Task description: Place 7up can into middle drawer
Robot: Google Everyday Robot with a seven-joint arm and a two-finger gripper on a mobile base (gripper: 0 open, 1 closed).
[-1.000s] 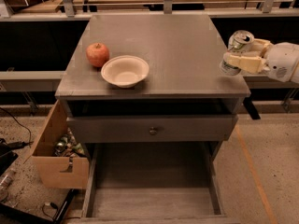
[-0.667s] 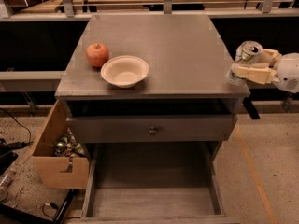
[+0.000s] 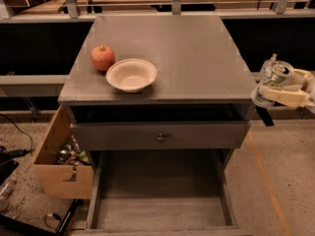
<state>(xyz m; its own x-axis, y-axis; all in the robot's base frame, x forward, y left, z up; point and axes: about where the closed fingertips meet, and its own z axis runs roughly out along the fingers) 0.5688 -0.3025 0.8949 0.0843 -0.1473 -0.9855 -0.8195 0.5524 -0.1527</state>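
The 7up can [image 3: 273, 77], white and green with a silver top, is held in my gripper [image 3: 268, 81] just off the right edge of the cabinet top, about level with it. The cream fingers [image 3: 284, 95] are shut around the can's sides. The middle drawer [image 3: 162, 211] is pulled out wide open at the bottom front of the cabinet, showing its bare plank floor and low side walls. It lies below and to the left of the can.
A red apple [image 3: 102, 57] and a white bowl [image 3: 131, 74] sit on the grey cabinet top [image 3: 197, 48] at the left front. A grey drawer front with a round knob [image 3: 160, 137] sits above the open drawer. A tan cardboard box [image 3: 59, 163] stands at the left.
My gripper has carried the can from the right edge of the cabinet top outward to the right, lower and nearer the front.
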